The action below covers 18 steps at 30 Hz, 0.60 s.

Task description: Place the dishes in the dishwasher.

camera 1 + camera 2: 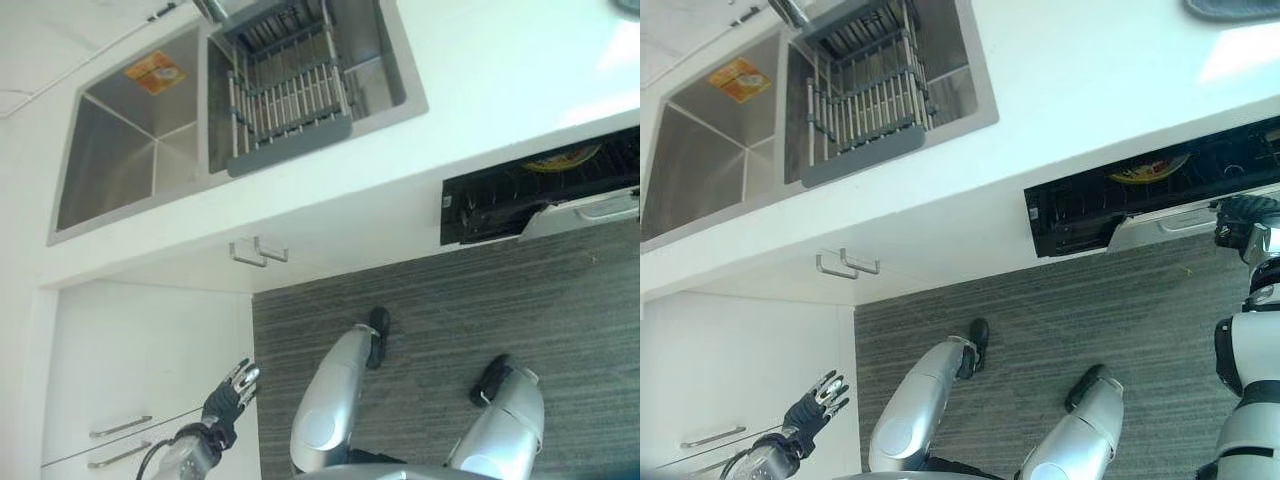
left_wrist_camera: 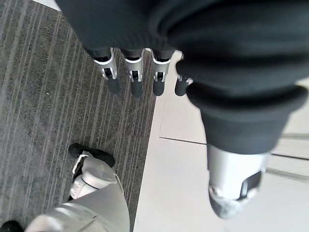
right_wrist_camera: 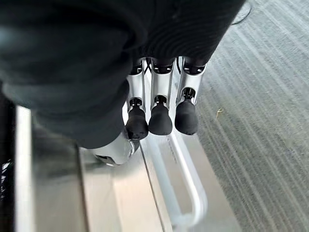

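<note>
One yellow dish (image 1: 1148, 169) sits in the dishwasher (image 1: 1140, 195) rack at right of the frame, the door (image 1: 1160, 228) partly open. Our right hand (image 3: 159, 113) curls its fingers over the door handle (image 3: 186, 169). Our left hand (image 1: 232, 388) hangs released at lower left by the cabinet (image 1: 140, 370). At upper left, a sink (image 1: 130, 130) holds a drying rack (image 1: 285, 95)
</note>
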### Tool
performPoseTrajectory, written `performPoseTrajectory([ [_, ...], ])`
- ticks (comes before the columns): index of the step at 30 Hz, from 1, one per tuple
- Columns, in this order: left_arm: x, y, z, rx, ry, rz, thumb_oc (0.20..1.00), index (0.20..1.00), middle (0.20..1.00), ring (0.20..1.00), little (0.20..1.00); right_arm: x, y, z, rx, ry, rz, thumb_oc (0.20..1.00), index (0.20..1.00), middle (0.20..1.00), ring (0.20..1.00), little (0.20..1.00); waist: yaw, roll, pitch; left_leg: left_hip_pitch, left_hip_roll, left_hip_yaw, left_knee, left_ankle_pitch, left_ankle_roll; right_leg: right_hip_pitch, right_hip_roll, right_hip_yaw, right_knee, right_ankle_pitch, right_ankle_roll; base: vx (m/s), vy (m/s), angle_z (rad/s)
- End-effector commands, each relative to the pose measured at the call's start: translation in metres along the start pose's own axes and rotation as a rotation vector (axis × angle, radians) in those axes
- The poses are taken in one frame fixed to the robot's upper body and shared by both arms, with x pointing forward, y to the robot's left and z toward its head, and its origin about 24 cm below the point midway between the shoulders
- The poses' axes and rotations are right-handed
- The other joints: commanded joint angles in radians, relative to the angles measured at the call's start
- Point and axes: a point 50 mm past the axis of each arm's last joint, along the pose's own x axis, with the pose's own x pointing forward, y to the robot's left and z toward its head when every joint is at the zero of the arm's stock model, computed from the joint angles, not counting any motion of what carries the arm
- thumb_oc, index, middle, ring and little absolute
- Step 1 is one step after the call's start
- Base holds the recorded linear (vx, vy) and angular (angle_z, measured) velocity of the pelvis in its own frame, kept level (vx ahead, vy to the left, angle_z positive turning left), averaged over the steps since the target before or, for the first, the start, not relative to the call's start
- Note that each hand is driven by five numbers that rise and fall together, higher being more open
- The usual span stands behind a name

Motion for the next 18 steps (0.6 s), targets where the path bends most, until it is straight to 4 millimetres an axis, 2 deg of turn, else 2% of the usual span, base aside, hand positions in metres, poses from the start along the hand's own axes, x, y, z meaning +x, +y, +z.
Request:
performPoseTrajectory([
  [1, -0.009, 0.015, 0.014, 0.064, -0.011, 0.004, 1.000, 1.000, 1.000, 1.000, 1.000, -0.028, 0.020, 0.100, 0.074, -0.375, 0.085, 0.200, 0.200, 0.200, 0.200, 0.200, 0.081, 0.005, -0.017, 0.027, 0.059, -0.003, -0.023, -0.043, -0.055, 0.014, 0.003, 0.034, -0.018, 0.004, 0.017, 0.06, 0.040, 0.31],
  [10, -0.016, 0.019, 0.019, 0.117, 0.012, 0.002, 1.000, 1.000, 1.000, 1.000, 1.000, -0.046, 0.018, 0.135, 0.004, -0.460, 0.024, 0.200, 0.200, 0.200, 0.200, 0.200, 0.154, -0.030, -0.002, -0.012, 0.041, -0.032, 0.021, -0.047, -0.045, 0.066, -0.021, -0.030, -0.049, 0.030, 0.027, 0.07, 0.007, 0.13],
  [14, -0.018, 0.020, 0.022, 0.137, 0.005, 0.002, 1.000, 1.000, 1.000, 1.000, 1.000, -0.052, 0.019, 0.145, 0.016, -0.477, 0.019, 0.200, 0.200, 0.200, 0.200, 0.200, 0.176, -0.043, 0.001, -0.030, 0.038, -0.044, 0.026, -0.041, -0.038, 0.065, -0.023, -0.045, -0.054, 0.042, 0.029, 0.02, -0.014, 0.03],
  [18, -0.017, 0.021, 0.031, 0.142, -0.016, 0.009, 1.000, 1.000, 1.000, 1.000, 1.000, -0.051, 0.019, 0.144, 0.018, -0.458, 0.021, 0.200, 0.200, 0.200, 0.200, 0.200, 0.183, -0.058, 0.002, -0.042, 0.039, -0.047, 0.024, -0.034, -0.032, 0.063, -0.017, -0.054, -0.069, 0.055, 0.029, -0.02, -0.012, 0.08],
])
